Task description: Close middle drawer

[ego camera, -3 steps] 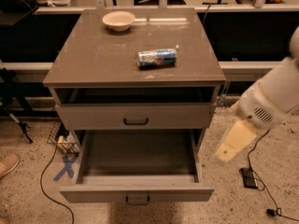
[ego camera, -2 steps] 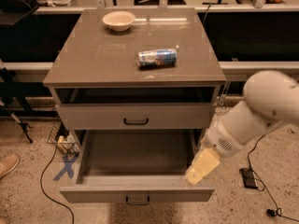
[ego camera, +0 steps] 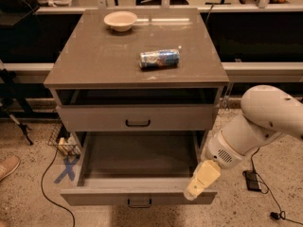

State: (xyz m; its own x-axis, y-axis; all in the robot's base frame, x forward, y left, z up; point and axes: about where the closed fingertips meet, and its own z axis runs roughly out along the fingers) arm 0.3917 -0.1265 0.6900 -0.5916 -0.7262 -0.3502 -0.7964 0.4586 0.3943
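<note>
The middle drawer (ego camera: 137, 196) is pulled far out of the grey cabinet, and its deep grey box (ego camera: 139, 155) looks empty. Its flat grey front faces me, with a small black bar handle (ego camera: 139, 203) at the bottom edge of the view. The top drawer (ego camera: 137, 118) above it is pushed almost in. My gripper (ego camera: 198, 182), cream-coloured on a white arm (ego camera: 258, 126), is at the right end of the middle drawer's front, over its top edge. The lowest drawer is out of view.
A white bowl (ego camera: 120, 20) and a can lying on its side (ego camera: 159, 58) are on the cabinet top (ego camera: 94, 65). On the floor are a blue tape cross (ego camera: 66, 168), a black cable (ego camera: 45, 183), a black device (ego camera: 252, 180) at the right and a shoe (ego camera: 7, 167) at the left.
My arm has swung left and down from beside the cabinet's right side. The gripper now sits at the right end of the open drawer's front. The drawer has not moved.
</note>
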